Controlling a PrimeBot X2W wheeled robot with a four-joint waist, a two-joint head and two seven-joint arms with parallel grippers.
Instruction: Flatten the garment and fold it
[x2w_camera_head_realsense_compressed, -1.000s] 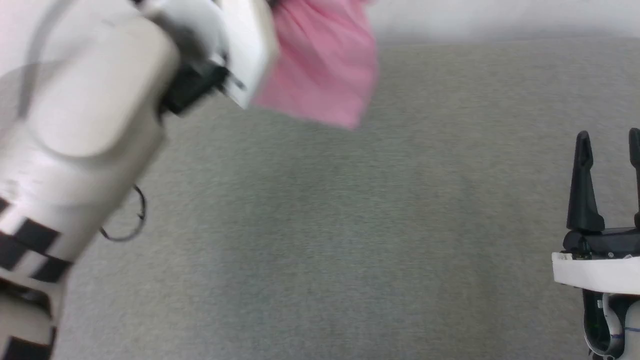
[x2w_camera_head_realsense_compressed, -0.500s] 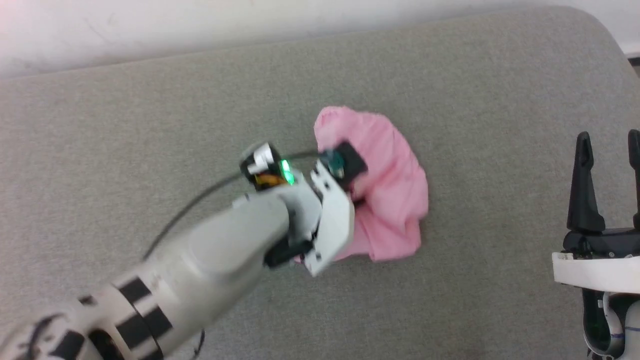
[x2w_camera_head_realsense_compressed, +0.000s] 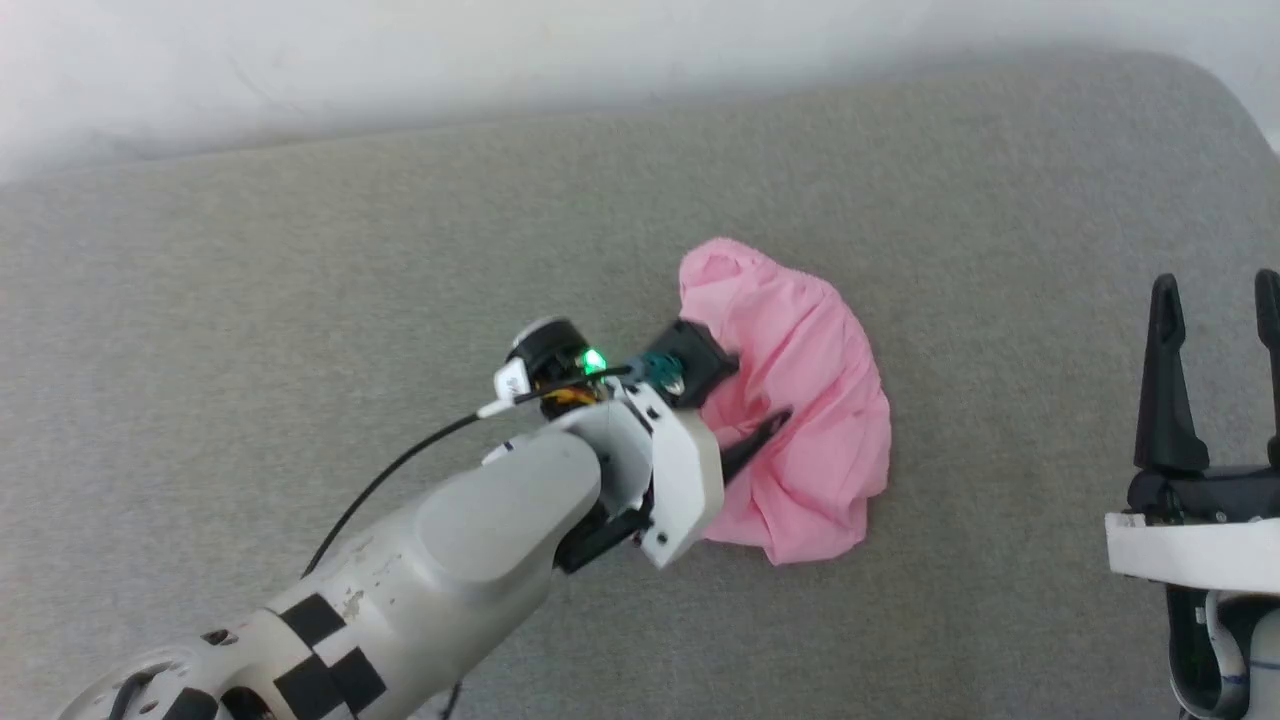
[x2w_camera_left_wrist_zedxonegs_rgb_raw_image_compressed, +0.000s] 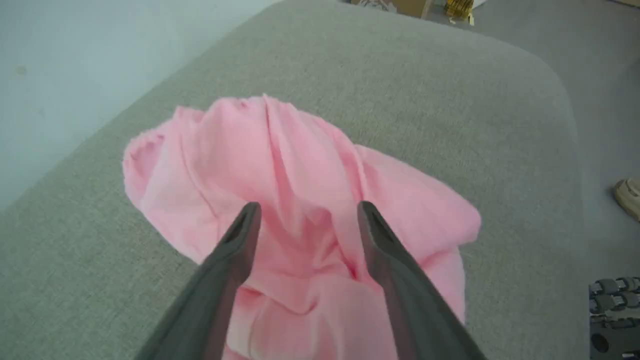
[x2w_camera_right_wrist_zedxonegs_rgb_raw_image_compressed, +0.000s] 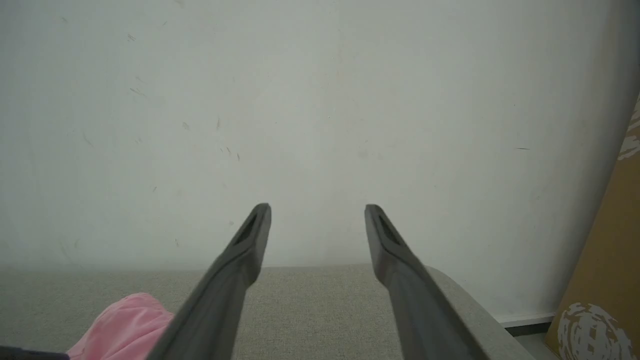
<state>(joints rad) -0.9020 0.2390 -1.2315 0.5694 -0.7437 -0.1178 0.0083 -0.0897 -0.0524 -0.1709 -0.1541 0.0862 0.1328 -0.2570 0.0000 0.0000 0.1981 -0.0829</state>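
Lifted a second ago, the garment (x2w_camera_head_realsense_compressed: 810, 440) now lies crumpled on the grey cushion (x2w_camera_head_realsense_compressed: 300, 300). Your left gripper (x2w_camera_left_wrist_zedxonegs_rgb_raw_image_compressed: 305, 210) points at the garment's middle, fingers spread, clamping nothing. Your right gripper (x2w_camera_head_realsense_compressed: 1215, 290), fingers also apart, sits well to the garment's right.

No text, number or brand can be read in any view. The brown board (x2w_camera_right_wrist_zedxonegs_rgb_raw_image_compressed: 606, 260) at the right edge of the right wrist view has white print, cropped and smeared, with no letters legible. The left forearm (x2w_camera_head_realsense_compressed: 330, 655) carries black-and-white checker squares without characters, and a small white tag (x2w_camera_head_realsense_compressed: 510, 381) on the cable (x2w_camera_head_realsense_compressed: 400, 470) near that wrist is too small to read.
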